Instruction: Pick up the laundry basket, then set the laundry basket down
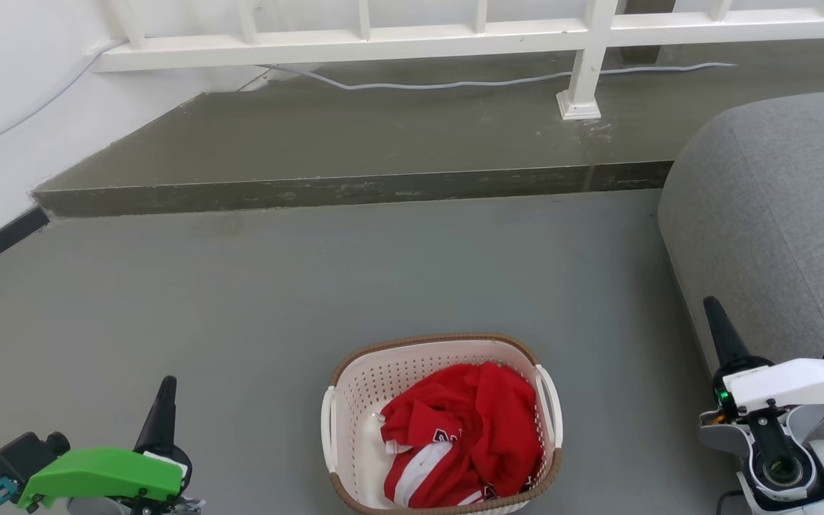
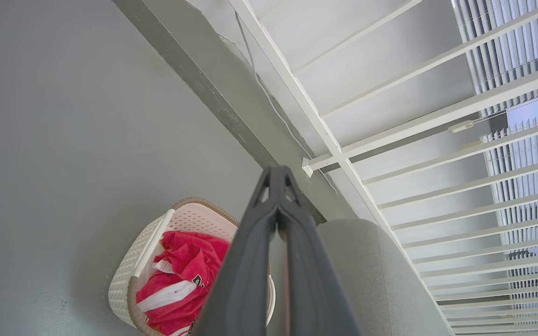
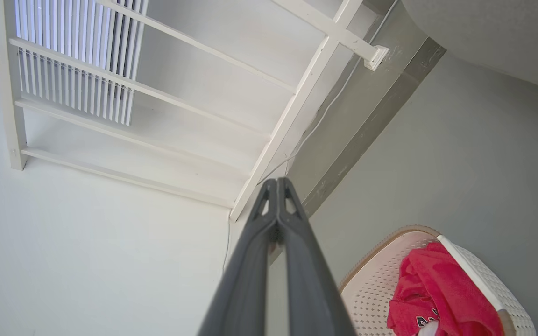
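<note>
Laundry basket, lower centre: cream-white walls dotted with small holes, brown woven-look rim, white handles.
Garment inside it: red with white stripes.
Floor: plain grey.
Railing, top: white.
Sofa, right edge: speckled grey.
Left gripper: black fingers, green cover.
Right gripper: black fingers, white cover.

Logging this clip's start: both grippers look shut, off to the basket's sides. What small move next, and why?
Probably move both inward toward the side handles: the basket rests on the floor between the left gripper and right gripper, both shut and touching nothing.
</note>
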